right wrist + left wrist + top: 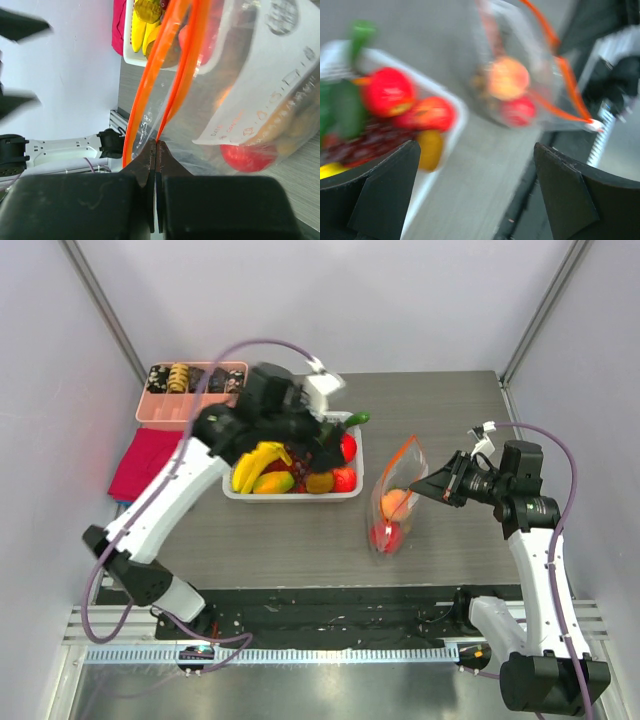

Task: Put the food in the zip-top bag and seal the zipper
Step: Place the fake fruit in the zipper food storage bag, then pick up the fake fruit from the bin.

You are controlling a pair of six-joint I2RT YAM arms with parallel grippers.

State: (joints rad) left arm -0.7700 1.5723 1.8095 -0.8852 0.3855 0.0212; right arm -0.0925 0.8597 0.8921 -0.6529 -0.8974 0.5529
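Bag [398, 502] pinched at zipper [189, 50] by right end effector [156, 150]; left end effector [475, 147], spread above basket [290, 496], should straddle one fruit [345, 478] squarely.

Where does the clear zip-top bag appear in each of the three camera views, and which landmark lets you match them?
Top external: zip-top bag right of centre, between the white basket and the right gripper.
Left wrist: zip-top bag blurred, upper middle, beyond the white basket's corner.
Right wrist: zip-top bag fills the upper right, its orange zipper pinched by the right gripper.
Shared landmark: the white basket, seen in all three.
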